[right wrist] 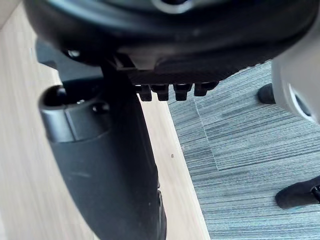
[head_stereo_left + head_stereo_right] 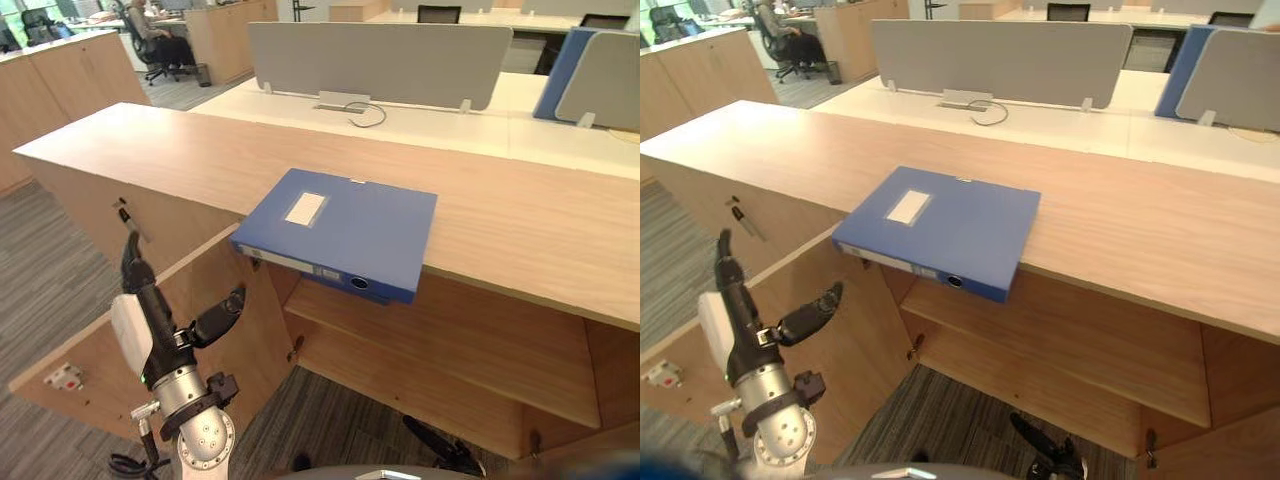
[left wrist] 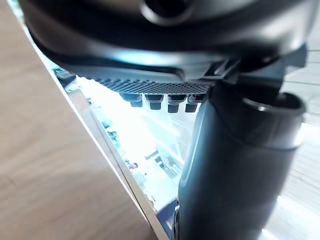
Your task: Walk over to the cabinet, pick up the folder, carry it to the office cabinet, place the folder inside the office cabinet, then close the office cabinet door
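Observation:
A blue folder (image 2: 345, 225) lies flat on the wooden cabinet top (image 2: 520, 210), its spine end overhanging the front edge. Below it the office cabinet stands with its door (image 2: 245, 350) swung out to the left, showing a bare inner shelf (image 2: 460, 345). My left hand (image 2: 150, 310) is raised at the lower left beside that door, below and left of the folder. It is open, fingers straight up and thumb (image 3: 235, 165) sticking out, and holds nothing. My right hand (image 1: 110, 165) hangs low by the cabinet's base over the carpet, fingers relaxed and empty.
Behind the cabinet runs a white desk (image 2: 420, 125) with grey divider screens (image 2: 380, 60). A neighbouring cabinet door at the left has a small handle (image 2: 122, 212). A person sits on an office chair (image 2: 150, 40) far back left. Grey carpet (image 2: 50, 280) lies left of the door.

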Controlling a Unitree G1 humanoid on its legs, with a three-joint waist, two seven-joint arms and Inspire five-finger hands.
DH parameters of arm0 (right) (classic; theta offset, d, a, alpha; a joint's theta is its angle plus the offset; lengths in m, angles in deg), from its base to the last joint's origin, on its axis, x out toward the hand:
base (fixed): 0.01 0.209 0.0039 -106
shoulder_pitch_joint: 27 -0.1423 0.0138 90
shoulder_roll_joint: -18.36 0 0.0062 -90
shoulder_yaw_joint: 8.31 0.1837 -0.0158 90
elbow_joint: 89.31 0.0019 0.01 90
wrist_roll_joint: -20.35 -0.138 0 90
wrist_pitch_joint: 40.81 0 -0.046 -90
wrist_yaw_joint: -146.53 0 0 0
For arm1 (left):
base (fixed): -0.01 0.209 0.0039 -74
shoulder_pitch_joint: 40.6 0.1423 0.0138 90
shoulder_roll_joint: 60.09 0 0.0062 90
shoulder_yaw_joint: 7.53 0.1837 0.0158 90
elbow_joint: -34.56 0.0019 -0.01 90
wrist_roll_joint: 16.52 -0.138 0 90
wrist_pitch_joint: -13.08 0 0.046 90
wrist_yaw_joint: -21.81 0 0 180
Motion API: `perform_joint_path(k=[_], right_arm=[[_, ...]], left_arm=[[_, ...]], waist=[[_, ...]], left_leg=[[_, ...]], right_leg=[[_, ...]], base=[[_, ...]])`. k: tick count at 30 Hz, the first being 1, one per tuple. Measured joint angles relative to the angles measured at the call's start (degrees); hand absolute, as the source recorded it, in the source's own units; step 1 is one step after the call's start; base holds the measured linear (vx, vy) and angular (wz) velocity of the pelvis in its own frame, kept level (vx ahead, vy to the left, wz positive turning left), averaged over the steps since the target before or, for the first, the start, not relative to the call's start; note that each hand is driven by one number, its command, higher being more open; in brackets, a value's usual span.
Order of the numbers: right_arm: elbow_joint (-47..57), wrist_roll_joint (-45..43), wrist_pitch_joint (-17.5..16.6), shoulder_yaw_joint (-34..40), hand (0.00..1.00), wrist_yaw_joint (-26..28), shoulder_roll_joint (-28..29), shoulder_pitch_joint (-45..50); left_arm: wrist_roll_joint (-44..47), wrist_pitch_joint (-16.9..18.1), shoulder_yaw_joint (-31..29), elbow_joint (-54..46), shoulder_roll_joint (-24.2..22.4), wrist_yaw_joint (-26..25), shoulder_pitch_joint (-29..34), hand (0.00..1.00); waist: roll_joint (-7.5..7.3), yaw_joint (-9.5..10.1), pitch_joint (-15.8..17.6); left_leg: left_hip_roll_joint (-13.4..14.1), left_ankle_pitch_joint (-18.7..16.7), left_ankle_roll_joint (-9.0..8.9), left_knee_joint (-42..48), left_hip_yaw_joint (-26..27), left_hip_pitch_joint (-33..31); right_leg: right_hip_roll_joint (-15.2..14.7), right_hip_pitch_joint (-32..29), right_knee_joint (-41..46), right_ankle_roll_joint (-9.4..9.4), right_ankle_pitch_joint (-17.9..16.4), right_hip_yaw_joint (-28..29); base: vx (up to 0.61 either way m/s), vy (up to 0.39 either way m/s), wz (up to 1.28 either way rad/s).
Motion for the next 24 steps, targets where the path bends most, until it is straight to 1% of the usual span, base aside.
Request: perform_joint_path(k=[2,3,5,7,10,15,21,24], right_arm=[[-1.59,0.38,0.08,0.6,1.0,0.23,-0.87,-0.69],[-3.16,1.81,0.1,1.28,1.0,0.54,-1.76,-0.94],[-4.44,2.45,0.09,2.41,1.0,0.81,-2.41,-0.94],[-6.5,3.43,0.24,2.52,1.0,1.33,-3.94,-0.87],[-7.94,4.71,0.69,4.07,1.0,1.86,-4.52,-0.6],[-9.27,4.94,1.21,6.83,1.0,2.41,-4.57,-0.38],[-9.36,6.65,1.19,6.86,1.0,3.51,-4.81,-0.83],[-9.36,6.66,1.18,6.87,1.0,4.04,-5.26,-0.87]], left_arm=[[-0.69,0.39,0.97,0.0,1.67,1.08,-0.02,1.0],[-2.1,0.93,1.4,0.0,3.32,2.39,-0.01,1.0],[-2.62,1.59,1.54,0.0,4.81,3.34,-0.02,1.0],[-3.56,2.23,1.52,0.0,7.04,4.41,-0.01,1.0],[-4.47,2.83,1.51,-0.02,9.85,4.89,-0.01,1.0],[-5.66,3.89,1.51,-0.09,13.84,6.35,-0.01,1.0],[-6.76,4.71,1.41,-0.4,18.65,7.3,-0.01,1.0],[-7.07,5.02,1.38,-1.07,20.3,7.34,-0.02,1.0]], waist=[[0.48,-0.46,-0.3],[0.9,-0.81,-0.58],[1.09,-0.86,-0.66],[1.66,-1.02,-0.66],[2.36,-1.23,-0.67],[2.59,-1.62,-0.63],[2.94,-1.86,-0.46],[3.2,-1.88,-0.46]], left_leg=[[0.34,0.02,-0.04,0.03,0.43,0.0],[0.68,0.06,-0.11,0.03,0.46,0.03],[1.1,0.09,-0.15,0.03,0.6,0.03],[1.73,0.12,-0.4,-0.01,0.67,-0.03],[2.54,0.32,-0.78,-0.02,0.94,-0.66],[3.62,0.51,-1.07,0.0,1.91,-0.76],[4.37,0.69,-1.33,0.12,2.47,-1.04],[4.64,0.72,-1.36,0.24,2.89,-1.03]], right_leg=[[0.47,-0.3,-0.08,-0.21,0.1,0.84],[0.97,-0.32,-0.25,-0.48,0.11,1.43],[1.46,-0.42,-0.42,-0.8,0.14,1.88],[2.16,-0.66,-0.46,-1.23,0.12,2.42],[3.07,-1.7,-0.4,-1.82,0.28,3.36],[4.13,-2.71,-0.05,-2.44,0.48,4.73],[4.91,-3.84,0.38,-2.85,0.4,6.03],[5.17,-4.48,0.73,-3.04,0.43,6.59]], base=[[-0.01,-0.029,-0.12],[-0.02,-0.04,-0.08],[-0.02,-0.038,-0.06],[-0.05,-0.046,-0.07],[-0.05,-0.025,-0.11],[-0.05,-0.017,-0.14],[-0.04,-0.003,-0.08],[-0.01,0.0,-0.08]])
